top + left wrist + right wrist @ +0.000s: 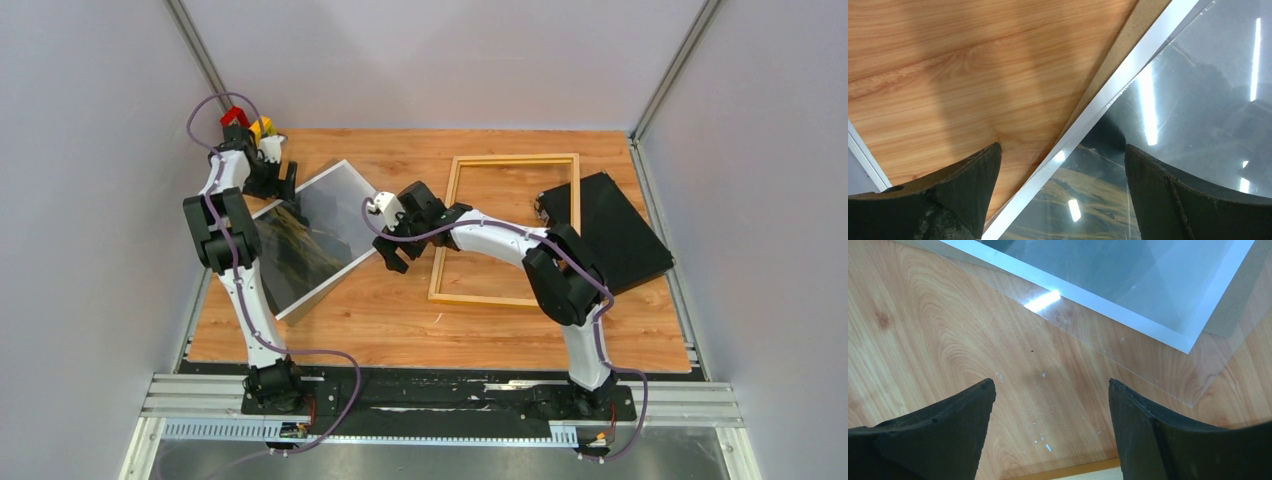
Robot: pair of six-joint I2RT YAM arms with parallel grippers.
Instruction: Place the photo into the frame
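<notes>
The photo (pixel 320 235) lies face up at the table's left, turned at an angle, on a brown hardboard panel (pixel 1133 30). A clear pane (pixel 1158 370) lies over it and overhangs its corner. The photo's white border shows in the left wrist view (pixel 1088 115) and the right wrist view (pixel 1128 315). The frame (pixel 515 159) lies flat in the middle right, with bare table showing through it. My left gripper (pixel 288 185) is open over the photo's far left edge (pixel 1063 147). My right gripper (pixel 392 255) is open and empty above bare table (pixel 1050 382) between photo and frame.
A black case (pixel 615 235) lies right of the frame, overlapping its right rail. A red and yellow object (pixel 245 122) sits at the back left corner. Grey walls close in the wooden table (pixel 400 320) on three sides. The frame's rail (pixel 1073 471) shows below my right fingers.
</notes>
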